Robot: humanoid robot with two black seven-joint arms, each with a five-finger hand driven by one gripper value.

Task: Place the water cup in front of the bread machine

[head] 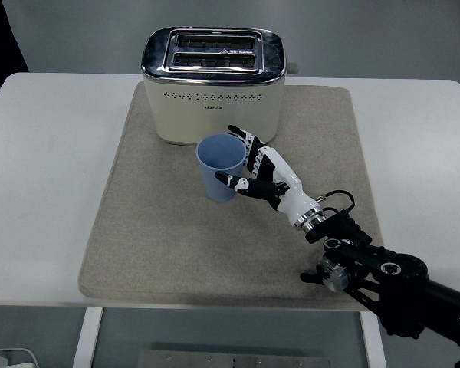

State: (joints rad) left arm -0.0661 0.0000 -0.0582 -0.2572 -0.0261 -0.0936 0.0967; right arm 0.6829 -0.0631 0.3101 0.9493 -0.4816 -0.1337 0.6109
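A light blue water cup (217, 170) stands on the beige mat (153, 230), directly in front of the cream and chrome bread machine (212, 84), leaning slightly. My right hand (239, 159), white with black joints, comes in from the lower right and is wrapped around the cup's right side. Its thumb (231, 182) lies on the cup's front and its fingers (249, 146) reach behind the rim. The cup looks empty. My left arm is not in view.
The mat covers the middle of the white table (46, 153). The bread machine stands at the mat's back edge, with a lever (294, 68) on its right side. My black right forearm (391, 284) crosses the mat's near right corner.
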